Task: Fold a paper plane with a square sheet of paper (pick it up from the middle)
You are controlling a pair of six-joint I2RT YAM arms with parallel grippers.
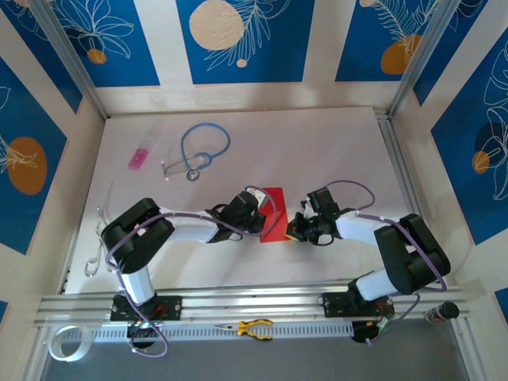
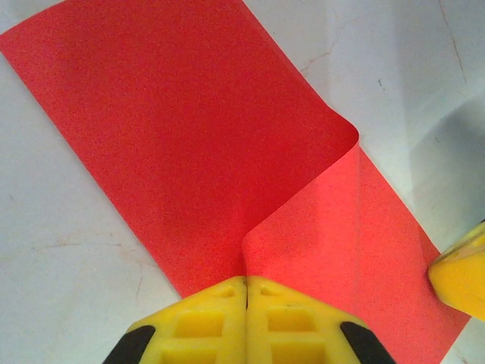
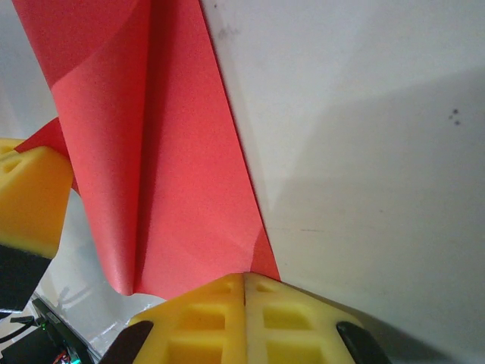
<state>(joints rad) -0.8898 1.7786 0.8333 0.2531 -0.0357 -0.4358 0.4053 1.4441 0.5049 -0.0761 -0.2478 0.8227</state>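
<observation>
Located at mid surface (image 1: 317,151): square sheet of paper (image 1: 275,205), lying flat except one side curled up and over. Clenched on that raised flap: left end effector (image 2: 246,292). Clenched, tips touching the sheet's opposite edge: right end effector (image 3: 244,284); whether gripping it, cannot tell.

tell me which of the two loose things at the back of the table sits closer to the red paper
The blue-tubed stethoscope, just behind the red sheet; the small pink item lies further off to the left.
</observation>
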